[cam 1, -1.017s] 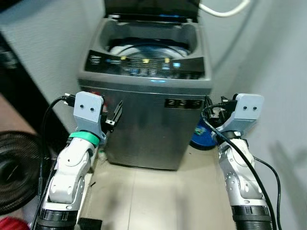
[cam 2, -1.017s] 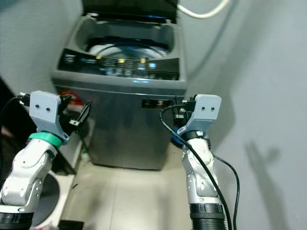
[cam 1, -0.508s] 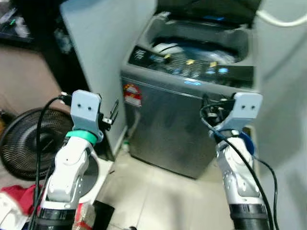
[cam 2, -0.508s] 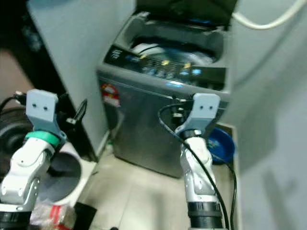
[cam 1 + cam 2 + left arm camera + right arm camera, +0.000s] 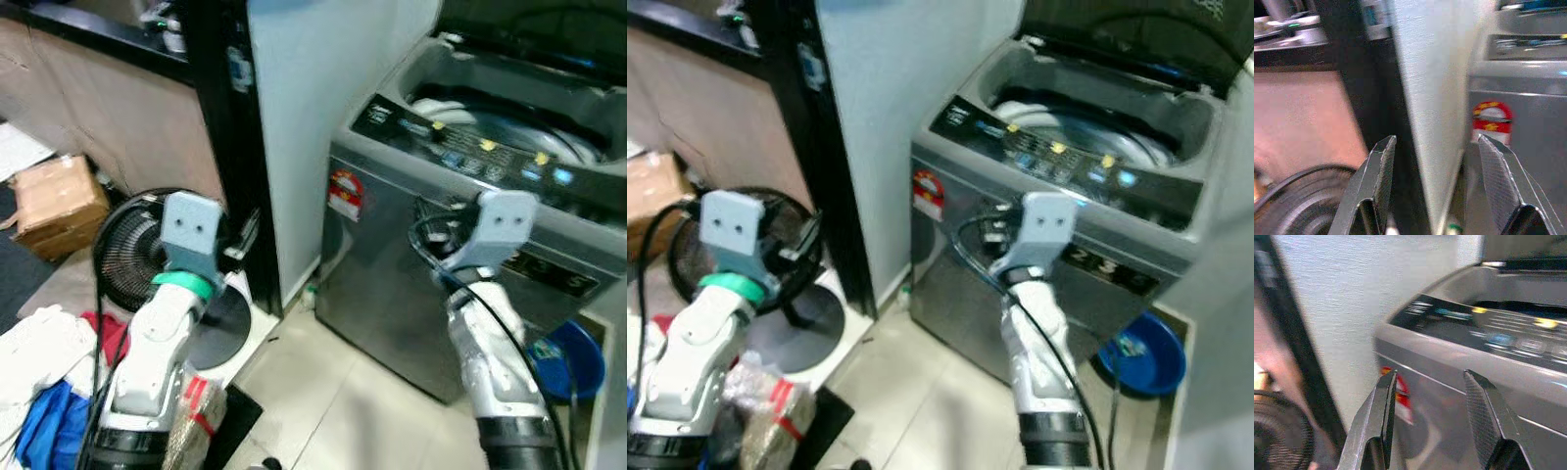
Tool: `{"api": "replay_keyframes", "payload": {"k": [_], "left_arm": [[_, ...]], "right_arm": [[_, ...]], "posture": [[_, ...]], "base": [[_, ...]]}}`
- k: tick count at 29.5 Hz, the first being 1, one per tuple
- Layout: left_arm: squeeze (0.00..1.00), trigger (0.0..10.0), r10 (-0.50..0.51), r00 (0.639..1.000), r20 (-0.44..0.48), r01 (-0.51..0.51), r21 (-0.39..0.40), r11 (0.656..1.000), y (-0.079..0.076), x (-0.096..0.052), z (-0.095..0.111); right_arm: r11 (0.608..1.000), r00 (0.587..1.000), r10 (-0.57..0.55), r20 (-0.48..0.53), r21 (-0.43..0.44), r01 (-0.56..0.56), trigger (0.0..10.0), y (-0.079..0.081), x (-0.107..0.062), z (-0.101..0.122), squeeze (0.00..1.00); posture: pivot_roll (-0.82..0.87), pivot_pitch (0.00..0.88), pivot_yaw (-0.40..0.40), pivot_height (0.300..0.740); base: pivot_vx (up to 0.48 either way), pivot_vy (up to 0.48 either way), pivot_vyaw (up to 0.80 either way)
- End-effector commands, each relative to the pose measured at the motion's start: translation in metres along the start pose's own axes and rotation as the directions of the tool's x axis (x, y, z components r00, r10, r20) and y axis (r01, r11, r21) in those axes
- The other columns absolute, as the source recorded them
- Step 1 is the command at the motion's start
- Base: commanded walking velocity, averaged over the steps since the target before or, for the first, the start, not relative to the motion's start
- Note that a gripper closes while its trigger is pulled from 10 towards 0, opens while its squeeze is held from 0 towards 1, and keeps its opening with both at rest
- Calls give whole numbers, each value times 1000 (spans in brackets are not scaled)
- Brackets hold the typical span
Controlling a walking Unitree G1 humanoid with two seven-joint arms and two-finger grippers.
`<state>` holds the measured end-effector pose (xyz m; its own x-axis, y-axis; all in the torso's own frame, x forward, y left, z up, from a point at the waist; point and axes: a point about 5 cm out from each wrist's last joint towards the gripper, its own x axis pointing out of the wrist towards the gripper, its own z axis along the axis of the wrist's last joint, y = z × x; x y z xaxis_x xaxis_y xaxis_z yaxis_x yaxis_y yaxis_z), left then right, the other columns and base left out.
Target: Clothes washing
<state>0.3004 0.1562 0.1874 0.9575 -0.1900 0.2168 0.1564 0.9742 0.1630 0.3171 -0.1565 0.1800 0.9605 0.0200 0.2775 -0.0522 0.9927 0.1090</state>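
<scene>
Top-loading washing machine [image 5: 460,264] at right, lid up, drum [image 5: 1087,132] exposed. Clothes pile [image 5: 44,377] on floor, near left, beside black floor fan [image 5: 137,250]. Left gripper [image 5: 1437,183] spread wide, holding nothing. Right gripper [image 5: 1432,418] likewise wide, empty, facing control panel [image 5: 1488,325]. Step in hand looks like fetching laundry: face pile squarely, crouch low, pinch one garment, avoid fan.

Pale tiled floor [image 5: 323,392] carries a grey top-loading washing machine [image 5: 411,284] with its lid up. A blue basin [image 5: 568,357] sits just beside the machine. A black fan [image 5: 132,250] on a round base stands beside a heap of clothes [image 5: 39,382] and a cardboard box [image 5: 54,201].
</scene>
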Motion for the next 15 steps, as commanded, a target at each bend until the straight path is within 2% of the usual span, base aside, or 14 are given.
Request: {"api": "replay_keyframes", "payload": {"k": [1,6,15], "left_arm": [[0,10000,-2,1000,-19,2,-7,1000,-3,-2,-5],[0,10000,3,999,-39,-3,-8,1000,-1,-2,-9],[0,10000,67,983,-170,-66,10,998,7,-4,-26]], "right_arm": [[1000,1000,0,-24,-6,0,10000,-2,-4,-6,0],[1000,999,-5,-33,-9,4,10000,-4,-5,-9,0],[1000,998,4,-63,-20,-5,10000,-7,-7,-17,0]], "posture": [[-3,2,32,740],[-3,2,32,740],[-3,5,33,740]], "base": [[0,0,775],[0,0,775],[0,0,772]]}}
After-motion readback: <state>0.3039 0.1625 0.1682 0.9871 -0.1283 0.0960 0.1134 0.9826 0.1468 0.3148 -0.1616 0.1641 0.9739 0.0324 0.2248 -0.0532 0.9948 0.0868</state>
